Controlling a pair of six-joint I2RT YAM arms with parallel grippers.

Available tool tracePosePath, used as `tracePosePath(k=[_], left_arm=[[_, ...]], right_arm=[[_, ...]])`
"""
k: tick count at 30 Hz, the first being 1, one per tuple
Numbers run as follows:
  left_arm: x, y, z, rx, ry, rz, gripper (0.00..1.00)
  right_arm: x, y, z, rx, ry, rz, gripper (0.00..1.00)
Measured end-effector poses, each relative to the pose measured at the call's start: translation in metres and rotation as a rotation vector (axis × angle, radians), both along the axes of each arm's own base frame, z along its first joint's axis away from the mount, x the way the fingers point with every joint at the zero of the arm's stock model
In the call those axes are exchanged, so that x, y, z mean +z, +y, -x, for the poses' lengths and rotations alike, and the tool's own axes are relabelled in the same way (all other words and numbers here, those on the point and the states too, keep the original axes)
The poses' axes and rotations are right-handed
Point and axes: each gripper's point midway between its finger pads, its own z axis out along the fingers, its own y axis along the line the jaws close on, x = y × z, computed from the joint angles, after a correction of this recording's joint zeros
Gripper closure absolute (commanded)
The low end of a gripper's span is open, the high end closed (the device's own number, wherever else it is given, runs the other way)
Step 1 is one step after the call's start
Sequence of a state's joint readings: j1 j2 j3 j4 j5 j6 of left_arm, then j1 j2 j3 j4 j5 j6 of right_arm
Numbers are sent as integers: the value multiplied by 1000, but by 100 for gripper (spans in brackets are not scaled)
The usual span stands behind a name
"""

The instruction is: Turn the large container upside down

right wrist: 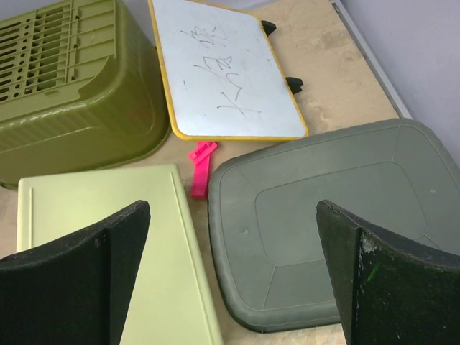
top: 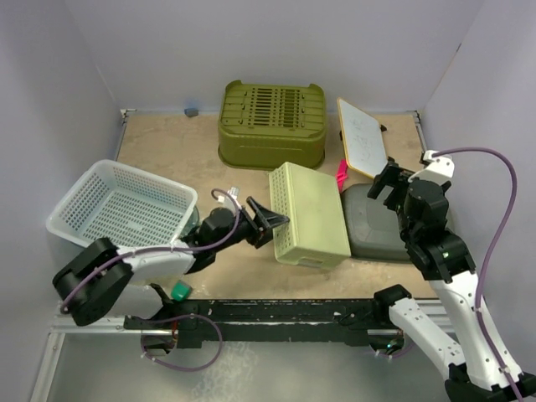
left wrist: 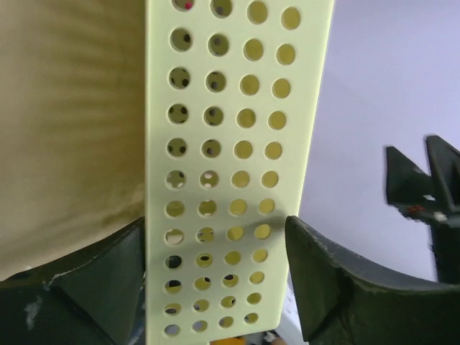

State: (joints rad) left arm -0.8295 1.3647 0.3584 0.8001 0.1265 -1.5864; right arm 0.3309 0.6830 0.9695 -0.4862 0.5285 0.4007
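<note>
A light green container (top: 314, 213) with perforated sides lies bottom up at the table's middle. My left gripper (top: 270, 224) is at its left side. In the left wrist view the gripper (left wrist: 219, 287) has one finger against each edge of the perforated wall (left wrist: 223, 144) and is opening. My right gripper (top: 385, 186) is open and empty. In the right wrist view it (right wrist: 230, 237) hovers over the gap between the green container (right wrist: 100, 215) and a grey lid (right wrist: 338, 223).
An olive slotted basket (top: 272, 121) lies bottom up at the back. A white mesh basket (top: 121, 205) sits tilted at the left. A yellow-framed whiteboard (top: 362, 138), a pink clip (top: 342, 174) and the grey lid (top: 377, 222) are on the right.
</note>
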Motion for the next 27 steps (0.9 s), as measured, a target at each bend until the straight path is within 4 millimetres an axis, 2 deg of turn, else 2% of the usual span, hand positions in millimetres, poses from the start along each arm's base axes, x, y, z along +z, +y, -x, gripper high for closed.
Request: tracePosePath(k=[3,6,8,10,16,18,23,27], left_arm=[[6,1,-22,37,-55,-236,21],[28,12,-47,90,-136,-469,21],[42,26,-58,119,-179,-611,21],[47,44,-64,137,-202,-755,21],[35,96,-69,139,-206,-1139,20],[40,114,-73,169,-218,-1245,20],[69,174,-95,351,-196,-1424,20],[78,250,-121,568,-82,-1496,22]], right_arm=[[-2,0,-1,1,6,2,0],[-4,1,-1,3,12,3,0],[-6,2,-1,7,16,2,0],[-7,3,-2,14,20,0,0],[-11,5,-4,21,32,-1,0],[-11,5,-4,21,32,-1,0],[-12,6,-5,21,37,0,0],[-13,8,-5,30,37,-5,0]])
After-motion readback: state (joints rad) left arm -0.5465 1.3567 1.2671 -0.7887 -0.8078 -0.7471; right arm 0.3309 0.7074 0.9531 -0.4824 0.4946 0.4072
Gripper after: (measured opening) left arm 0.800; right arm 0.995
